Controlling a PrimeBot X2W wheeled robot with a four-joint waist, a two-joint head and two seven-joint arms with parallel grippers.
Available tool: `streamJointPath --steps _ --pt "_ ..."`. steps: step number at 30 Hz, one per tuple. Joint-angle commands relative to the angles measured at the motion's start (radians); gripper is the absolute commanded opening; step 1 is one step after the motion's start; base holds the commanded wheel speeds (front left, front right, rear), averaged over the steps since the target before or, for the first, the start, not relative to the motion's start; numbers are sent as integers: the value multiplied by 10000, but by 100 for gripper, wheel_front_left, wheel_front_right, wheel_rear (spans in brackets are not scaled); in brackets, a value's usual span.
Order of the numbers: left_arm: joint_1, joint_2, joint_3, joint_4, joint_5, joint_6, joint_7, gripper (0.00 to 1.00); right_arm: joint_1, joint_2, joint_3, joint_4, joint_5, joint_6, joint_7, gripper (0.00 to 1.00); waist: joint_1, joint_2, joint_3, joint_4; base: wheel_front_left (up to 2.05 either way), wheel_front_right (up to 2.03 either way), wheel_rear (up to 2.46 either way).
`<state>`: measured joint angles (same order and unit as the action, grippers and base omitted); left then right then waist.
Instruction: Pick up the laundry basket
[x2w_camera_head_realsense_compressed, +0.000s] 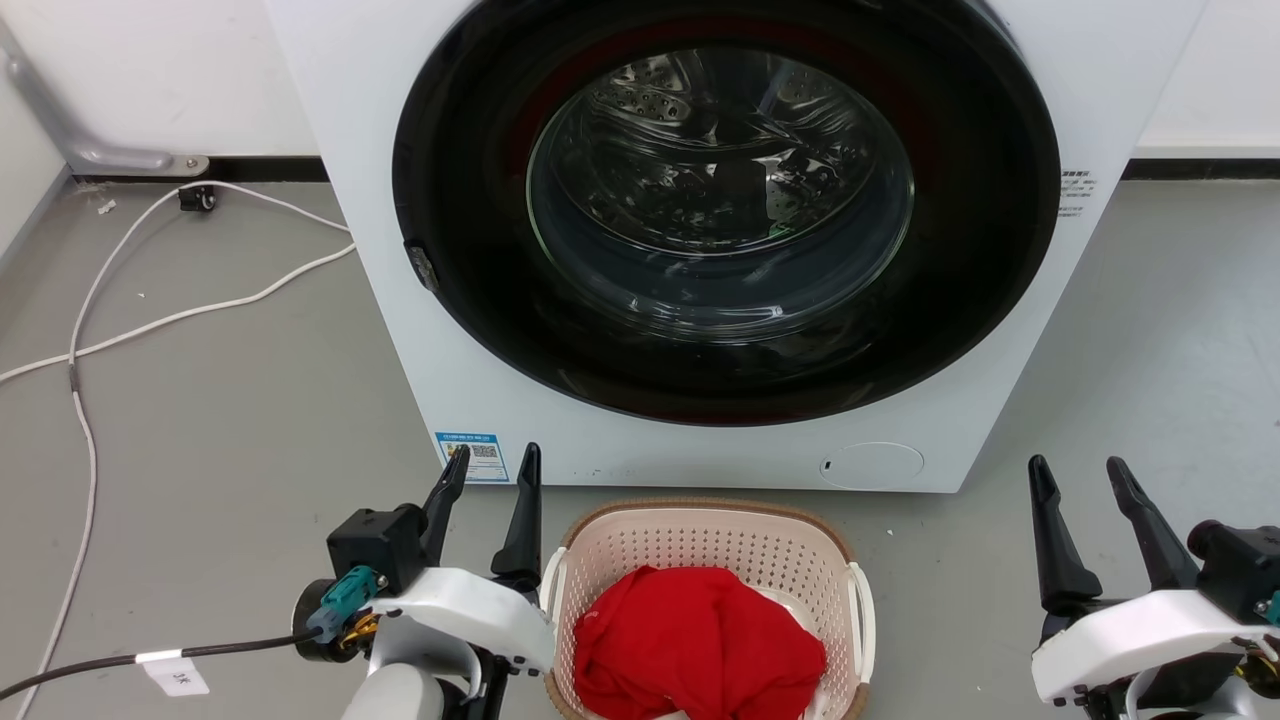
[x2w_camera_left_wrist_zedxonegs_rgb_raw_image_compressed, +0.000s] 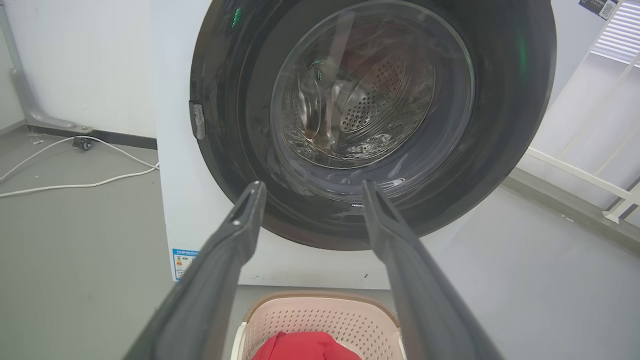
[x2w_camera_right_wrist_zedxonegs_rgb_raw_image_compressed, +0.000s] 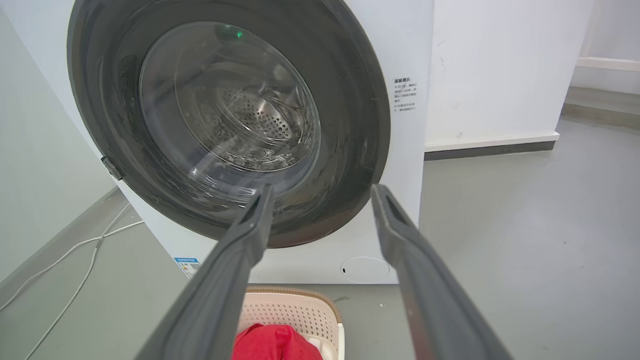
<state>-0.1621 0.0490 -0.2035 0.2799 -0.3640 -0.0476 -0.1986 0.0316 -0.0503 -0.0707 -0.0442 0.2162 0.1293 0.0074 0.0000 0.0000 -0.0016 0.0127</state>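
Observation:
The laundry basket (x2w_camera_head_realsense_compressed: 700, 540), cream-pink with perforated walls, a brown rim and white side handles, stands on the floor just before the washing machine, with a red garment (x2w_camera_head_realsense_compressed: 695, 635) heaped in it. My left gripper (x2w_camera_head_realsense_compressed: 492, 468) is open just left of the basket's left handle, fingers pointing at the machine. My right gripper (x2w_camera_head_realsense_compressed: 1082, 475) is open well to the basket's right, apart from it. The basket (x2w_camera_left_wrist_zedxonegs_rgb_raw_image_compressed: 320, 315) shows low between the left fingers (x2w_camera_left_wrist_zedxonegs_rgb_raw_image_compressed: 245, 220) in the left wrist view. In the right wrist view the basket (x2w_camera_right_wrist_zedxonegs_rgb_raw_image_compressed: 290, 310) lies low, partly behind the left finger (x2w_camera_right_wrist_zedxonegs_rgb_raw_image_compressed: 255, 220).
A white front-loading washing machine (x2w_camera_head_realsense_compressed: 720, 230) with a shut round dark door stands directly behind the basket. White cables (x2w_camera_head_realsense_compressed: 150, 320) trail over the grey floor at the left. A wall and skirting run behind. A white rack (x2w_camera_left_wrist_zedxonegs_rgb_raw_image_compressed: 600, 150) stands at the right.

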Motion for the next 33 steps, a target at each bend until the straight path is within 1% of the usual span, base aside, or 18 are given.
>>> streamJointPath --steps 1,21,31,33 --pt "-196 24 -44 -18 231 44 -105 100 52 -4 2 -125 -199 18 -62 100 0 0 1 1 0 0 0" --pt "-258 22 -253 245 1610 225 -504 100 205 -1 29 -205 -1590 20 -268 100 0 0 44 25 0 0 0" --pt "-289 21 -360 296 2055 341 -676 100 263 0 -29 -192 -2068 13 -428 100 0 0 64 53 0 0 0" --pt "-266 21 -355 289 2000 356 -689 100 240 0 -43 -146 -2024 13 -448 100 0 0 68 49 0 0 0"
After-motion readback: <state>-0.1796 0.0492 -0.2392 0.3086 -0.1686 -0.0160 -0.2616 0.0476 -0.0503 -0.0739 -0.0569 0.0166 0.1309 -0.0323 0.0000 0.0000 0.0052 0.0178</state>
